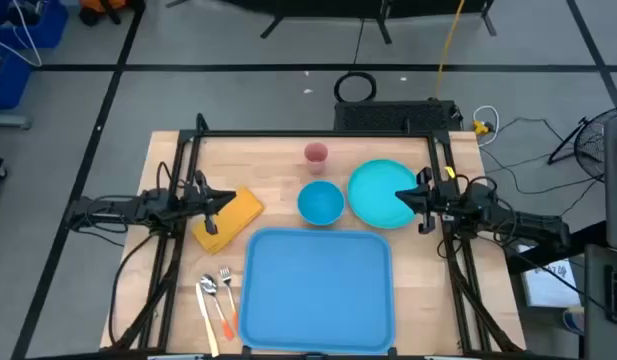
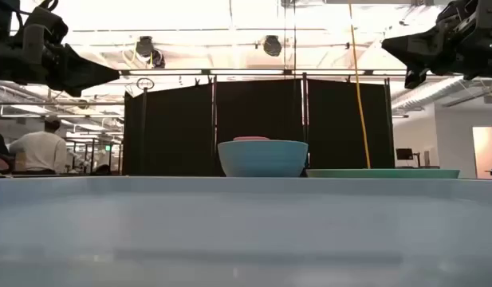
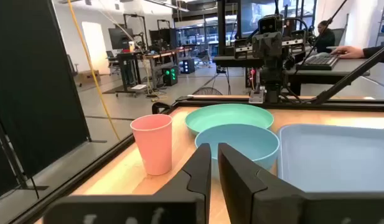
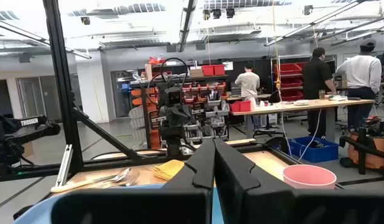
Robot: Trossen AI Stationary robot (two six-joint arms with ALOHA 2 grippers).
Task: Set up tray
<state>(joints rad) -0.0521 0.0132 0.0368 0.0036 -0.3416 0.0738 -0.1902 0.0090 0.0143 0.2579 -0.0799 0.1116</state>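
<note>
1. High view: we see the tray (image 1: 318,285) lying flat and bare at the middle of the tabletop's (image 1: 278,165) near edge, with nothing yet set on it.
2. Behind the tray stand a blue bowl (image 1: 320,202) and, just beside it toward the right edge, a teal plate (image 1: 380,192); a pink cup (image 1: 316,153) sits near the far edge.
3. A yellow cloth (image 1: 231,218) lies toward the left edge, and a spoon (image 1: 207,296) and fork (image 1: 226,283) lie near the near-left corner, beside the tray.
4. The left pincer (image 1: 221,199) hangs above the cloth, clenched and empty; its wrist view shows the fingers (image 3: 201,171) nearly together with nothing between them.
5. The right pincer (image 1: 408,196) hangs over the plate's right rim, likewise clenched and empty, its fingers (image 4: 201,163) meeting at the tips.
6. We judge the task barely begun. To start well, each pincer should spread its fingers before descending, take a piece by its rim, and lower it flat inside the tray's raised edge.
7. The plate lies low and thin, so a grip at its rim likely calls for a shallow approach; the cutlery is slender and may slip.
8. In the low view the tray's near wall fills the lower half and hides the cloth and cutlery; only the bowl, the plate's edge and the cup's top rise above it.
9. We cannot make out whether a third utensil lies beside the spoon and fork.
</note>
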